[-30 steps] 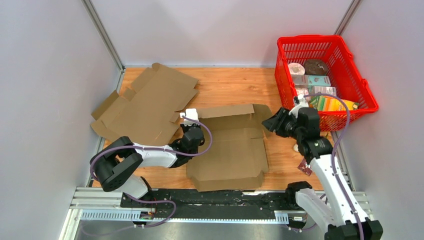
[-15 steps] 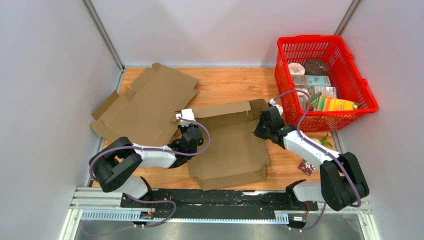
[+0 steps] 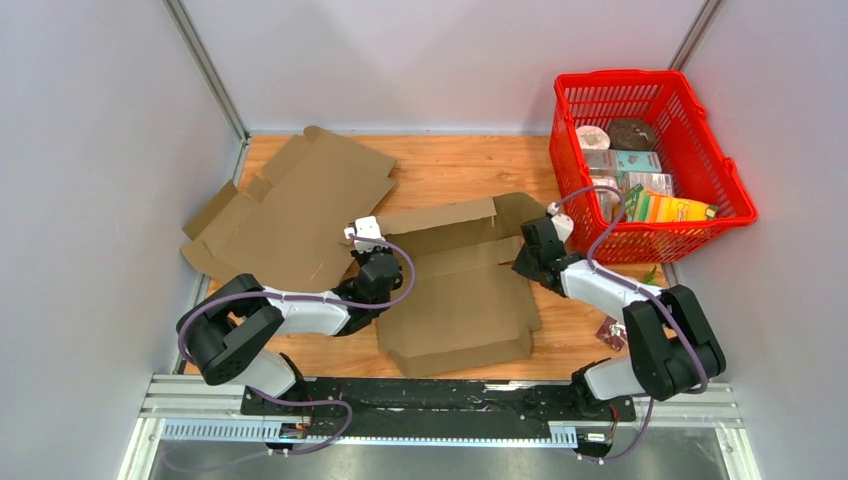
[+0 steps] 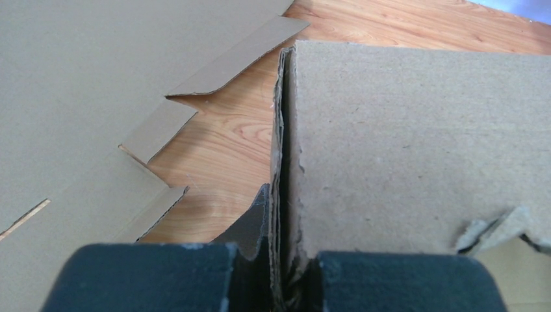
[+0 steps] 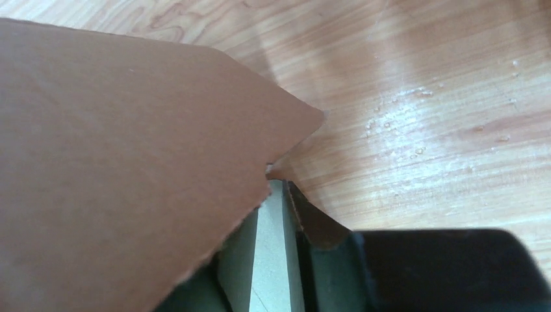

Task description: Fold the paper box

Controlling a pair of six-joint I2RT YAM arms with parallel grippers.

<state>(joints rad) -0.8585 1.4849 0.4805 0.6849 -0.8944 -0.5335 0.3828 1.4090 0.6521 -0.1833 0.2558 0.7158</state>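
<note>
Left gripper (image 4: 286, 276) pinches the left edge (image 4: 281, 162) of the brown cardboard box (image 3: 460, 310), anchoring it. Right gripper (image 5: 286, 260) pinches its right flap (image 5: 130, 130), likely for folding.

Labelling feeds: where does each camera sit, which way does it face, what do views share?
Top external: above, behind the arms, looking down on table, box, basket; both arms, left gripper, right gripper show.
Left wrist: on left arm, looking along its fingers, shut on the box wall.
Right wrist: on right arm, looking past its fingers at box flap, table.
Shared: the box, in all.
</note>
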